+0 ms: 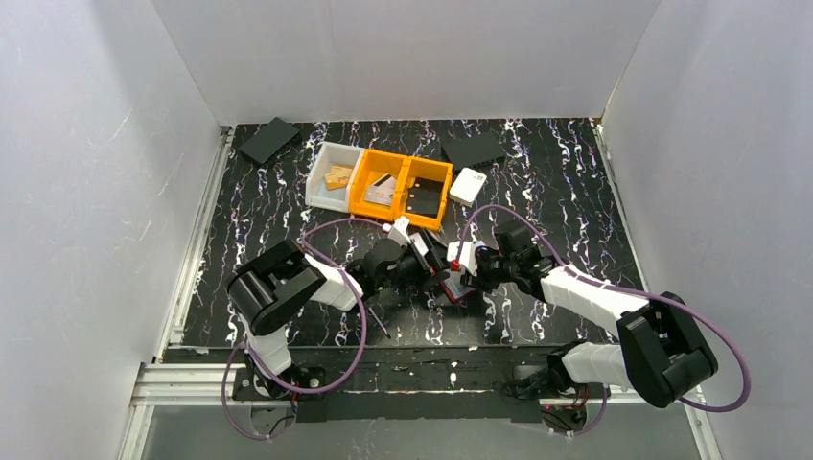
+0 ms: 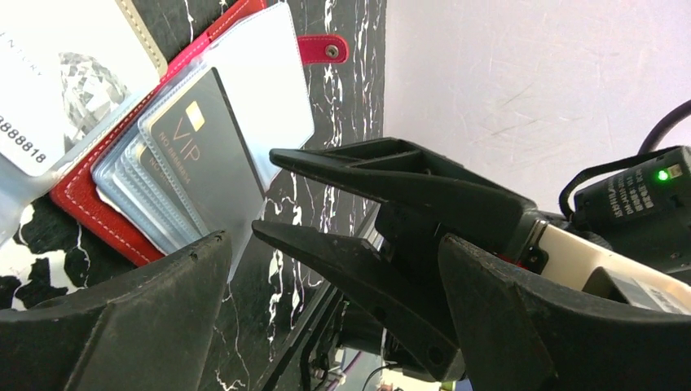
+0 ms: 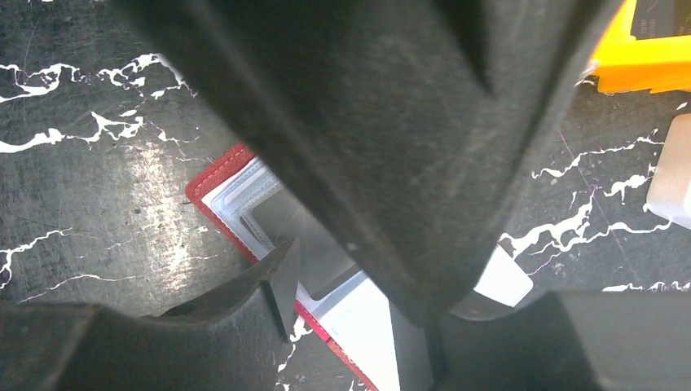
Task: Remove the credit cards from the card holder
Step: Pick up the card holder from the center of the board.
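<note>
The red card holder (image 2: 81, 204) lies open on the black marbled table, also seen from above (image 1: 458, 289). Its clear sleeves hold a dark grey "VIP" credit card (image 2: 200, 155); a white card (image 2: 33, 114) lies in the other half. My left gripper (image 2: 330, 244) is open and empty, beside the holder's edge (image 1: 429, 261). My right gripper (image 2: 262, 191) is open, its tips on either side of the sleeve's edge next to the grey card. In the right wrist view the right gripper (image 3: 415, 285) hovers over the holder (image 3: 213, 175) and grey card (image 3: 301, 232); a dark finger hides much of it.
One white bin (image 1: 336, 177) and two orange bins (image 1: 427, 192) holding cards stand behind the arms. A white box (image 1: 468, 185) lies to their right. Two flat black pieces (image 1: 268, 139) (image 1: 475, 149) lie at the back. The two arms nearly touch at the centre.
</note>
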Robot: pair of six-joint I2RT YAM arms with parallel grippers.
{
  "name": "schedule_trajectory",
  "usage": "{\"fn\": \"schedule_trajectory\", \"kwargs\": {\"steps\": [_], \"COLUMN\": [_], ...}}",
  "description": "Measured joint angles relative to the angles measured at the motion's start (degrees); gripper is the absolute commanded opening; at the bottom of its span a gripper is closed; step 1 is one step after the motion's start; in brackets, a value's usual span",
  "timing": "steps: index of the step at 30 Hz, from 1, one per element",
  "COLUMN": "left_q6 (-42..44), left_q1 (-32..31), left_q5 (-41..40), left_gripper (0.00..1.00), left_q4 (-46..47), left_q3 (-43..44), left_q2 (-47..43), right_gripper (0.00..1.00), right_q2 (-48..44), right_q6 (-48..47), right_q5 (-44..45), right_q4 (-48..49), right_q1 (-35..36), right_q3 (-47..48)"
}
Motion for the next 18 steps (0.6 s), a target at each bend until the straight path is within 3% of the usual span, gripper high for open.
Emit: {"fn": "schedule_trajectory", "kwargs": {"steps": [6,13,18], "left_q6": [-0.22,1.51,6.16], "left_q1": [0.00,0.09,1.27], "left_q5": [-2.21,-6.19,-6.78], "left_gripper": [0.93,0.81,0.72], "left_q4": [-1.18,-8.79,-17.29], "left_q3": [0.70,0.68,2.05], "left_q2": [0.00,-2.21,-6.56], "right_gripper": [0.48,0.23,0.13], "right_q2": [0.00,0.28,2.82], "right_q6": [2.71,12.81,19.34], "right_q5": [-0.35,-2.05,-4.22], "right_q4": [0.09,1.16,2.21], "right_q1": [-0.76,-3.89,-4.76], "right_q3": [0.09,2.12,4.15]}}
